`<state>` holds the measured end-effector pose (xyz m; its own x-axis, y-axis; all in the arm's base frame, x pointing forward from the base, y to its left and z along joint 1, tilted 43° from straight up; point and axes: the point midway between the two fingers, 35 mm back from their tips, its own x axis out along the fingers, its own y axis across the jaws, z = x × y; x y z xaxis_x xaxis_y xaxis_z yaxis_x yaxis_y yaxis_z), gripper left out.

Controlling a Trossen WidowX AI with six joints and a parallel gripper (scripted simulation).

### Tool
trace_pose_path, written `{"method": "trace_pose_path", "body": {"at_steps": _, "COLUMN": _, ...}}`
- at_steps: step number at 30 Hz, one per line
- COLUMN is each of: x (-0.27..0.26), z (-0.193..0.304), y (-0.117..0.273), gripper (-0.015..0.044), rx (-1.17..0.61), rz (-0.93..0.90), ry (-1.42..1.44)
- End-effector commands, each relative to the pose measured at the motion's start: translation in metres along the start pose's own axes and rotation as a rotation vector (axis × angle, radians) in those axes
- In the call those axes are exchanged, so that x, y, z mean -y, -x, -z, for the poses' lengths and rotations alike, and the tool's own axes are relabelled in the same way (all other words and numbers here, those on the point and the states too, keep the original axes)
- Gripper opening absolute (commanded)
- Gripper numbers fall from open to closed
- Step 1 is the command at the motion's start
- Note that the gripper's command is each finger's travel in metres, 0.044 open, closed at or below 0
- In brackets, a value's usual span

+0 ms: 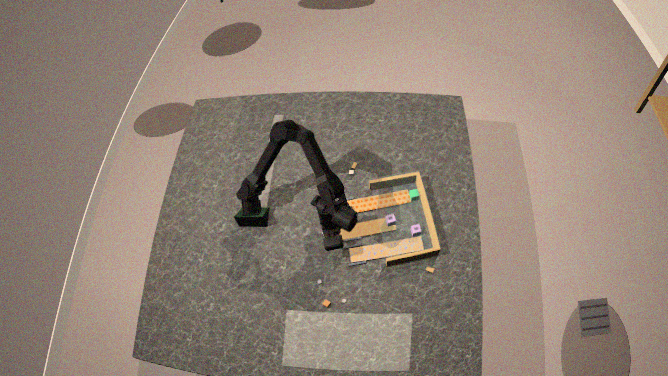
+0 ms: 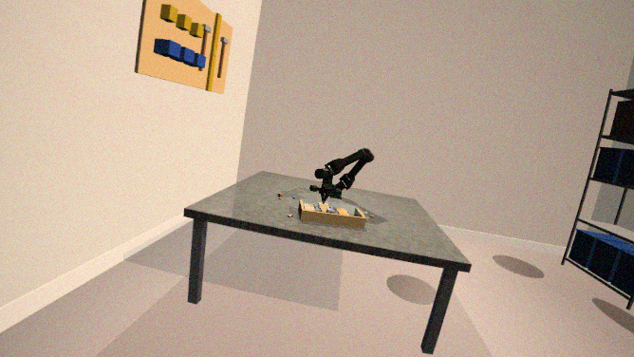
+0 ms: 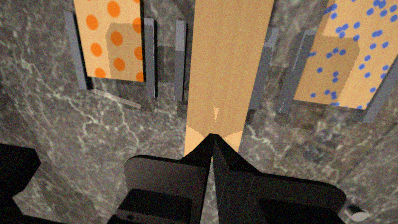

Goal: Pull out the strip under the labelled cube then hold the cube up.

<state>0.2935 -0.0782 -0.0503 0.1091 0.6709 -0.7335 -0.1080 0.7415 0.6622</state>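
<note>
My gripper (image 3: pixel 213 137) (image 2: pixel 325 199) is shut, with nothing seen between its fingertips. The tips meet over the near end of the plain wooden strip (image 3: pixel 225 60) (image 1: pixel 367 229); whether they touch it is unclear. A purple cube (image 1: pixel 390 219) with a dark mark is at the far end of this strip. A second marked purple cube (image 1: pixel 416 229) is by the blue-dotted strip (image 3: pixel 345 65) (image 1: pixel 387 248); its support is unclear. A green cube (image 1: pixel 414 193) is at the far end of the orange-dotted strip (image 3: pixel 115 37) (image 1: pixel 382 201). The marks are too small to read.
A wooden wall (image 1: pixel 429 215) (image 2: pixel 332 217) bounds the strips' far side, with short side walls. Low grey rails (image 3: pixel 180 60) flank the strips. Small scraps, including an orange block (image 1: pixel 326 303), lie on the table (image 1: pixel 225 310), which also bears a pale rectangle (image 1: pixel 347 342).
</note>
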Motion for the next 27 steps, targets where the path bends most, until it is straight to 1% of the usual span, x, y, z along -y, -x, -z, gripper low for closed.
{"method": "trace_pose_path", "body": {"at_steps": 1, "x": -0.002, "z": 0.014, "y": -0.006, "gripper": 0.0, "rx": -0.026, "rz": -0.008, "ry": -0.008}}
{"method": "trace_pose_path", "body": {"at_steps": 27, "x": -0.002, "z": 0.053, "y": -0.005, "gripper": 0.0, "rx": -0.027, "rz": -0.008, "ry": -0.009}}
